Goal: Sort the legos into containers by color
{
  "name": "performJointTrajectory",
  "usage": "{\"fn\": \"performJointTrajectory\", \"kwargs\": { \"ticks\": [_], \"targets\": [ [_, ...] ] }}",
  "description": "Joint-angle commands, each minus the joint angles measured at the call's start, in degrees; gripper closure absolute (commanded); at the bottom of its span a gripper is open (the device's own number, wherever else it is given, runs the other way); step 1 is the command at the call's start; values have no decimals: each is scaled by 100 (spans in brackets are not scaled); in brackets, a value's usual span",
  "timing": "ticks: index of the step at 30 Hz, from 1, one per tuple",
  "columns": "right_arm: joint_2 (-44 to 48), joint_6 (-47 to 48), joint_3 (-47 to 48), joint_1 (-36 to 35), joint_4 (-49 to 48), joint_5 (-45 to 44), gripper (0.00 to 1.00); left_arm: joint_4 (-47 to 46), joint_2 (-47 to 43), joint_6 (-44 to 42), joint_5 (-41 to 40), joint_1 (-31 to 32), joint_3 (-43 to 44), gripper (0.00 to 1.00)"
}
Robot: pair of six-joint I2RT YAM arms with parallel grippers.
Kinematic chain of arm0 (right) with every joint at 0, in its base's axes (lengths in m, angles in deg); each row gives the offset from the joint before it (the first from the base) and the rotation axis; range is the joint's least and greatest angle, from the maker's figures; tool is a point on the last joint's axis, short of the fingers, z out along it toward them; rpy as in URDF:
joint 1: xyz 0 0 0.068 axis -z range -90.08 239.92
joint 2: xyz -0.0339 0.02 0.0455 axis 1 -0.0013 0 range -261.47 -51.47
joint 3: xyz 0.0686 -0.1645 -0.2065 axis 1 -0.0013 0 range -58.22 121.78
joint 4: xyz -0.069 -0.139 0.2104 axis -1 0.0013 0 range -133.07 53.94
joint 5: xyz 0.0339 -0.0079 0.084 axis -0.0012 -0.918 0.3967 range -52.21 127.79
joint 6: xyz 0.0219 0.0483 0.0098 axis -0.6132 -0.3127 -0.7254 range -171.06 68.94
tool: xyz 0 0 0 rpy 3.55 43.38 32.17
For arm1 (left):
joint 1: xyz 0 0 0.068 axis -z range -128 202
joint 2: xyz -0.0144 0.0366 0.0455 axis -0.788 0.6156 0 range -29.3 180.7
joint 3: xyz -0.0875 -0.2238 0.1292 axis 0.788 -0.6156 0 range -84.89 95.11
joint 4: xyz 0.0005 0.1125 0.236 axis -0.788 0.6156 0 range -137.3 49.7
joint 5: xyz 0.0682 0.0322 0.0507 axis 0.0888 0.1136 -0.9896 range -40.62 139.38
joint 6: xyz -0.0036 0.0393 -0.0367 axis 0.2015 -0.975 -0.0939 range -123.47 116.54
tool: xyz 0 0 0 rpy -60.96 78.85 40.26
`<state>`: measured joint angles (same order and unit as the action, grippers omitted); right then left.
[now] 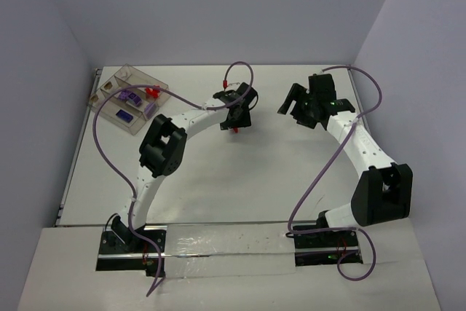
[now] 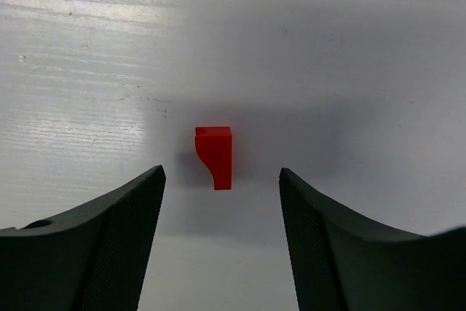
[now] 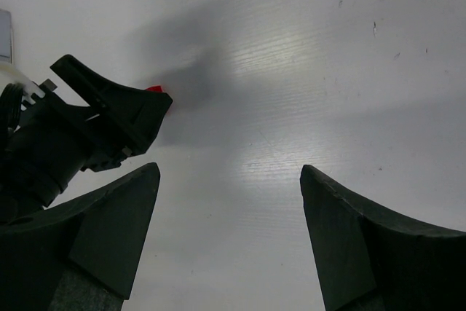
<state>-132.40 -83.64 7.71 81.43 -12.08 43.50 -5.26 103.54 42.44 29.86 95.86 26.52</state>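
A small red lego (image 2: 214, 156) with one rounded side lies on the white table, just ahead of and between the fingertips of my left gripper (image 2: 220, 172). That gripper is open and touches nothing. From above, the left gripper (image 1: 237, 116) hovers mid-table over this red lego (image 1: 235, 130). At the far left, the clear tray (image 1: 109, 87) has purple legos (image 1: 130, 96) in its compartments and red legos (image 1: 151, 92) in another. My right gripper (image 3: 229, 167) is open and empty over bare table. It hangs to the right (image 1: 295, 103) of the left one.
The right wrist view catches the left gripper's black body (image 3: 95, 129) with a sliver of the red lego (image 3: 154, 89) beside it. Purple cables (image 1: 109, 158) loop over the table. White walls close in the back and sides.
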Motion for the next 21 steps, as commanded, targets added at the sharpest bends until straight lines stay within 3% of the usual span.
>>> {"fn": "performJointTrajectory", "kwargs": {
  "ticks": [1,10,14,16,21],
  "targets": [
    [147,-21,-20,-47,-198,96,15,120,177,-54,-226,62,258,39],
    [130,-21,-52,-47,-231,157,15,30,240,-223,-278,62,168,62],
    [122,-38,-90,-56,-250,195,15,105,238,-269,-267,62,242,90],
    [133,-38,-102,-56,-254,199,15,138,184,-293,-322,58,258,99],
    [71,-12,-162,-74,-338,303,15,34,-178,-690,-283,-6,133,100]
  ]
}}
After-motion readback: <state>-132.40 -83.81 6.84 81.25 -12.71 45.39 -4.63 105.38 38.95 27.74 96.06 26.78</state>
